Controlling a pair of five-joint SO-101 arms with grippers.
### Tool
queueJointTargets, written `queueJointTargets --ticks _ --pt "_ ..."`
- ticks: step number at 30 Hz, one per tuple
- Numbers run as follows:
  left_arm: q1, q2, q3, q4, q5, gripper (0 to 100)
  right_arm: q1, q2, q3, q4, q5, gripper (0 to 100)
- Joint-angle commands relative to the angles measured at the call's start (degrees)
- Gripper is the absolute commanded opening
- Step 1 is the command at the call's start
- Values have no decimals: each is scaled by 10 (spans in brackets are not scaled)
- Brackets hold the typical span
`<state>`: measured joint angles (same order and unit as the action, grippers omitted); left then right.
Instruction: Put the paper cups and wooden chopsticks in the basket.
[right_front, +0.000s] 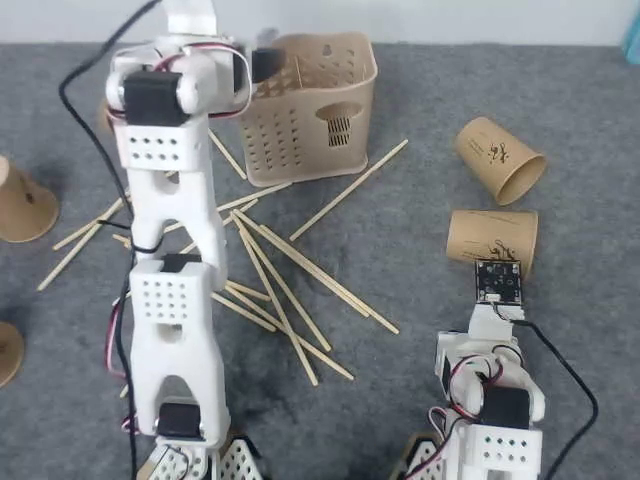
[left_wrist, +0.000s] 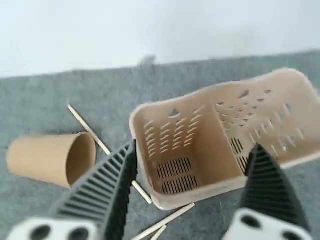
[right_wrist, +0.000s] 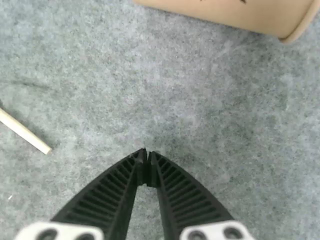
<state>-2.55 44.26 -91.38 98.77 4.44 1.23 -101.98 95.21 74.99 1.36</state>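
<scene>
A tan perforated basket (right_front: 312, 108) stands at the back of the grey carpet, and its near compartment (left_wrist: 200, 145) holds nothing I can see. My left gripper (left_wrist: 192, 170) hangs open just above and in front of the basket's left end, with nothing between its fingers. A paper cup (left_wrist: 50, 157) lies on its side to the left of the basket. Several wooden chopsticks (right_front: 285, 275) are scattered across the middle of the carpet. Two paper cups (right_front: 498, 158) (right_front: 490, 238) lie on their sides at the right. My right gripper (right_wrist: 147, 156) is shut and empty, low over the carpet near the closer cup (right_wrist: 235, 12).
Two more paper cups (right_front: 22, 205) (right_front: 8, 350) sit at the left edge. The left arm (right_front: 175, 230) stretches over the left chopsticks. A chopstick end (right_wrist: 25, 135) lies near the right gripper. One long chopstick (right_front: 350, 188) lies on the carpet by the basket's front right.
</scene>
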Motion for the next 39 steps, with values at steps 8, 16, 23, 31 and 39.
queueJointTargets --ticks 8,16,23,31,39 --pt "130 -126 134 -15 56 253 9 3 -5 -1 8 6" --pt "149 -76 165 -140 76 254 9 3 -5 -1 8 6" --pt "159 -27 167 -217 76 254 9 3 -5 -1 8 6" --pt "189 44 165 -254 76 254 9 3 -5 -1 8 6" --pt "175 84 165 -221 76 254 9 3 -5 -1 8 6"
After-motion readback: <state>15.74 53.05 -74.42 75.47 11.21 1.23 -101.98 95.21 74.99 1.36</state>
